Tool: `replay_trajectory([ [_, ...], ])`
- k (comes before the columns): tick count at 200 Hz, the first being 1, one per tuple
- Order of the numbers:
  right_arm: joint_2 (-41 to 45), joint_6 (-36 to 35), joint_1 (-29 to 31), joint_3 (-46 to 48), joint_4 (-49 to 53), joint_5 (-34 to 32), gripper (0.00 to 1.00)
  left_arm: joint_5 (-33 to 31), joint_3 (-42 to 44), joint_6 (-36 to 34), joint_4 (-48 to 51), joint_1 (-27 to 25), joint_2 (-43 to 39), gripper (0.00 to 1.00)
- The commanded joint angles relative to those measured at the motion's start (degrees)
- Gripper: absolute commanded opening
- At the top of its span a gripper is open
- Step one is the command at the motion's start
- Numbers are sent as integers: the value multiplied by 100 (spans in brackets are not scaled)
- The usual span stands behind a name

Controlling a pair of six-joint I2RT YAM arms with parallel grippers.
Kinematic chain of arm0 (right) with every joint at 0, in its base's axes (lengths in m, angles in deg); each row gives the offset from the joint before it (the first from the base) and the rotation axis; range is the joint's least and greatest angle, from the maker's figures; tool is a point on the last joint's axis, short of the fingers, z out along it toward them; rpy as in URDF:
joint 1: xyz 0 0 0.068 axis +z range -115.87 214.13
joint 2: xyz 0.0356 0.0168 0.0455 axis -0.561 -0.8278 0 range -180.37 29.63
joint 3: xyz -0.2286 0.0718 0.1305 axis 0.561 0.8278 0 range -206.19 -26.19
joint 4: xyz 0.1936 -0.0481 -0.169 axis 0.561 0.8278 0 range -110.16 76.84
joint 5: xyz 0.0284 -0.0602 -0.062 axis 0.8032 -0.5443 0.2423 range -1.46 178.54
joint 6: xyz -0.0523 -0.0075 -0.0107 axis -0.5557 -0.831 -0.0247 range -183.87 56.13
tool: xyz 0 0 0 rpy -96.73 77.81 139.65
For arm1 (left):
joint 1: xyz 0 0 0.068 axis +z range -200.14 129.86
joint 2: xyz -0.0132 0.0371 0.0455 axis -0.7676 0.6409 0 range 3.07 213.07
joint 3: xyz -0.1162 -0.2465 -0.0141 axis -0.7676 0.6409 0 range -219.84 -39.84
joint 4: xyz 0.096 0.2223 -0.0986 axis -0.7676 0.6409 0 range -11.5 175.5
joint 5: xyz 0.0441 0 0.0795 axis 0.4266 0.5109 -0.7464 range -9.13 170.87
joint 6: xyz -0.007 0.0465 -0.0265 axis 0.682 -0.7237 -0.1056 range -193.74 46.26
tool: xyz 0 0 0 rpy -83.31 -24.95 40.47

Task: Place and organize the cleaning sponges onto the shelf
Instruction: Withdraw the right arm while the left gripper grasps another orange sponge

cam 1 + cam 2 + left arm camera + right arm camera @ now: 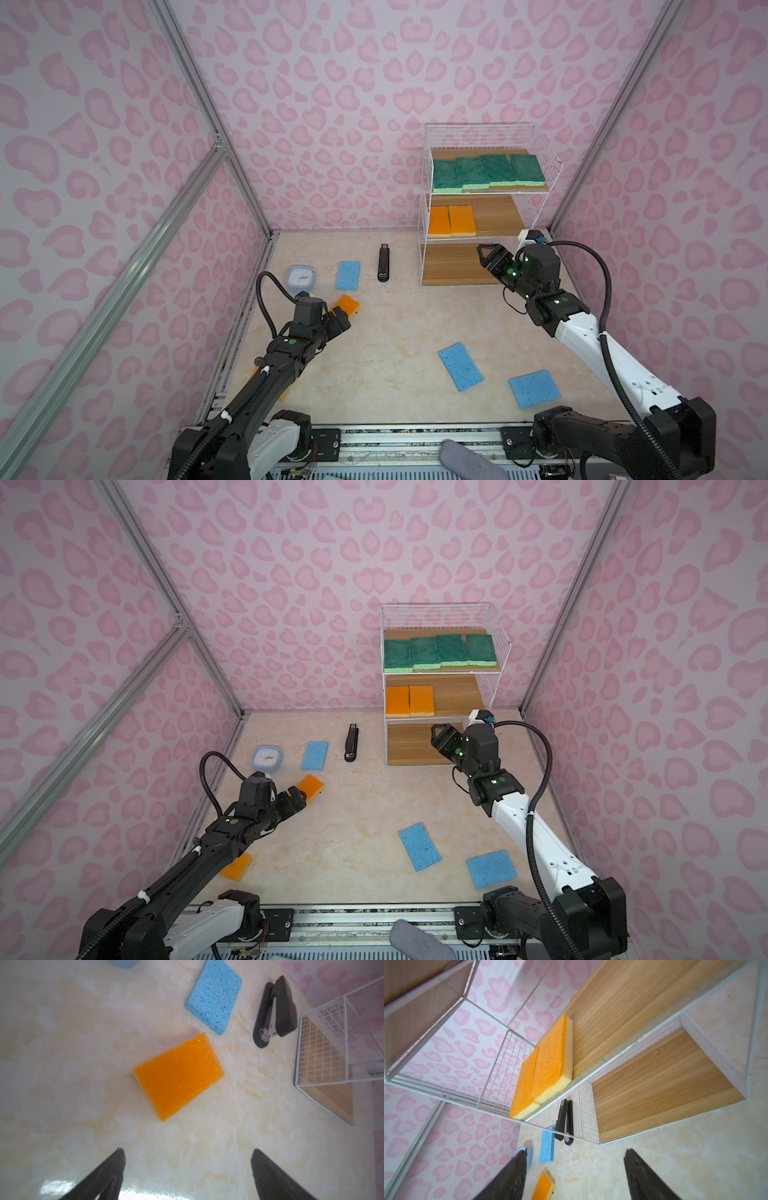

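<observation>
Orange sponge (178,1076), laid flat on worktop (62,1064): overhung by left gripper (187,1149), spread wide, nothing held. Right gripper (576,1150): parted, nothing held, positioned before shelf (654,1084).

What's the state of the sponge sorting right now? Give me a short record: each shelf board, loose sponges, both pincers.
top board: four green sponges, in a row
middle board: two orange sponges, side by side
bottom board: no sponges
loose blue sponges: three, on the table
loose orange sponges: two, one ahead of the left pincer, one partly under the left arm
left pincer: open, empty
right pincer: open, empty, in front of the bottom board
other items: clock, stapler
</observation>
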Motion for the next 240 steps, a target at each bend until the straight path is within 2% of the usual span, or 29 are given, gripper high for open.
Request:
replay_trajectory([
  [1, 195, -186, 8, 261, -229, 369, 75, -162, -309, 72, -387, 97, 431, 96],
  [41, 680, -322, 4, 730, -206, 467, 75, -326, -905, -12, -455, 218, 1553, 97],
  [63, 953, -322, -47, 986, -172, 489, 75, -255, -996, -4, -527, 453, 1932, 100],
  [92, 1326, -358, -193, 1346, -133, 549, 74, -226, -956, -38, -644, 650, 2125, 91],
  [130, 1596, -305, -427, 1614, -144, 687, 74, -129, -969, -10, -840, 672, 2364, 69],
  [240, 1863, -305, -579, 1792, 9, 758, 74, -184, -794, -4, -1274, 726, 2863, 47],
])
